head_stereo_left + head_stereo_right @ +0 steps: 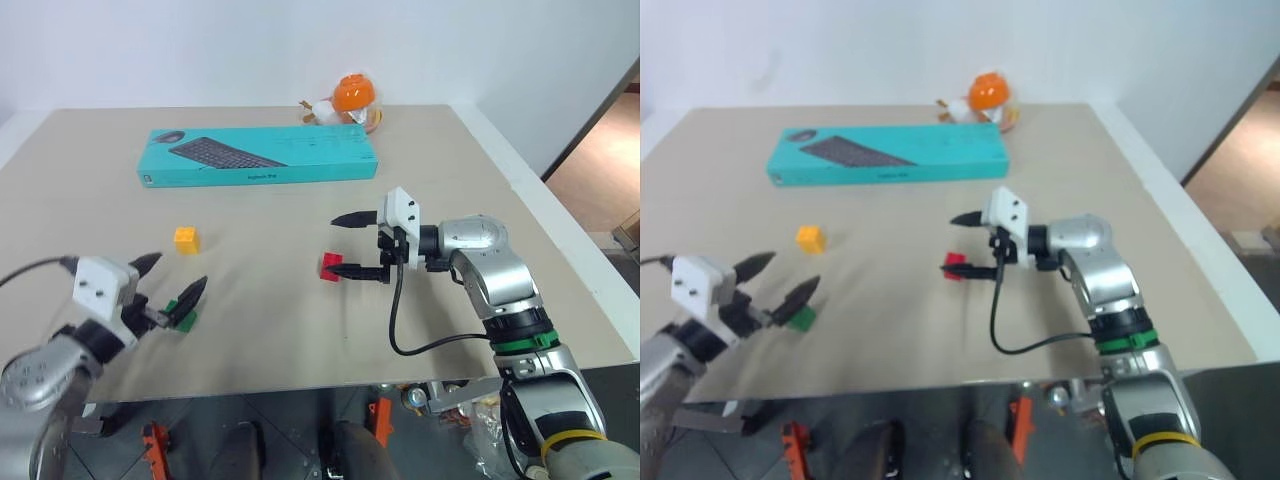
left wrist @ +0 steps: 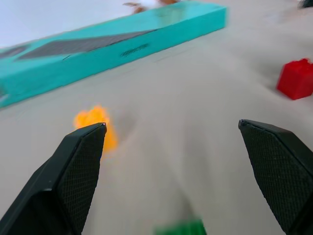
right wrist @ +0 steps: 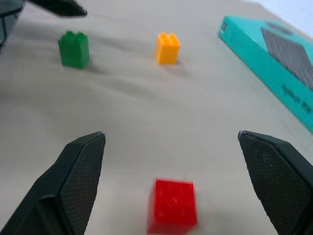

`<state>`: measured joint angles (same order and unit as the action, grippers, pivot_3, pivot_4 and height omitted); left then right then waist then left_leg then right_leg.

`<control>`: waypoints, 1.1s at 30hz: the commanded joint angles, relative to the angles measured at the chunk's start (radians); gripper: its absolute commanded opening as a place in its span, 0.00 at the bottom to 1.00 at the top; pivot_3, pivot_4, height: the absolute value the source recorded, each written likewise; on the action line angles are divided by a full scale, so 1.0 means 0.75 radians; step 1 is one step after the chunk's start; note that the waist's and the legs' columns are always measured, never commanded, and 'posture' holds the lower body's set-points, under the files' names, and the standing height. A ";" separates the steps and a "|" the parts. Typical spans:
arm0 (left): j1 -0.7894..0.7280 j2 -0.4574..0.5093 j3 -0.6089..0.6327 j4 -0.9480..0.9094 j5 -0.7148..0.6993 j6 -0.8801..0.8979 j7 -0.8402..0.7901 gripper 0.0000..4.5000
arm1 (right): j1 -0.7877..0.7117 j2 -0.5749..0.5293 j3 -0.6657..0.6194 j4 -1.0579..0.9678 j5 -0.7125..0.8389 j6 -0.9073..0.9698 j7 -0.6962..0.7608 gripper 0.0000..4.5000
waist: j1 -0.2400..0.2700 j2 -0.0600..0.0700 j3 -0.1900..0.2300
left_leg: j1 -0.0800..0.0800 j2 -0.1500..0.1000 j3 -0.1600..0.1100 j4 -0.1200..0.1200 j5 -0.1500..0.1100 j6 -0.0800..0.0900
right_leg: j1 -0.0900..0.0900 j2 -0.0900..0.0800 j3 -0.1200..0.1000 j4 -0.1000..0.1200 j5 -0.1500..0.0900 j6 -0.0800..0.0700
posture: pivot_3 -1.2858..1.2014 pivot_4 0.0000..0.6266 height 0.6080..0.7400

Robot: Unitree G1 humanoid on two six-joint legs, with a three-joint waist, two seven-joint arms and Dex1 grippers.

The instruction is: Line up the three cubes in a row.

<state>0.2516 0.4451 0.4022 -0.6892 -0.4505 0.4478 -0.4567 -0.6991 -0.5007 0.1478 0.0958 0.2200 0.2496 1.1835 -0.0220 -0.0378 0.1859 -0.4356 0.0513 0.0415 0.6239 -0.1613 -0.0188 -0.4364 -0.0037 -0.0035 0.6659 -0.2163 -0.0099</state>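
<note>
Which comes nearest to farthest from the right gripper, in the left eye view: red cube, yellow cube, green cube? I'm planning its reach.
From the right gripper:
1. Red cube, beside its lower finger.
2. Yellow cube, mid-table.
3. Green cube, by the left gripper.

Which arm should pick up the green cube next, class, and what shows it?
Left, probably. The open left gripper hovers right by the green cube, while the right gripper stands open over the red cube, well away.

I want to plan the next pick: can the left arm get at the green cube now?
Probably yes. The left gripper has its jaws open right by the green cube, and nothing lies between them on the table.
</note>
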 commanded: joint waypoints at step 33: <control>-0.024 -0.071 -0.222 0.272 0.117 -0.027 0.043 0.31 | 0.099 -0.088 0.006 -0.389 0.248 0.149 0.045 1.00 | 0.001 0.000 0.000 | -0.002 0.000 0.002 0.002 0.000 0.001 | -0.003 0.002 0.000 0.000 0.000 -0.006 | 0.52 0.24 1.00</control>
<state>0.2367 0.3788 0.2416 -0.4841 -0.3599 0.4384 -0.4063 -0.6247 -0.5515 0.1552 -0.1325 0.3674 0.3597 1.1800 -0.0209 -0.0380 0.1857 -0.4368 0.0511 0.0434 0.6256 -0.1612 -0.0183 -0.4382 -0.0026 -0.0036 0.6658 -0.2161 -0.0141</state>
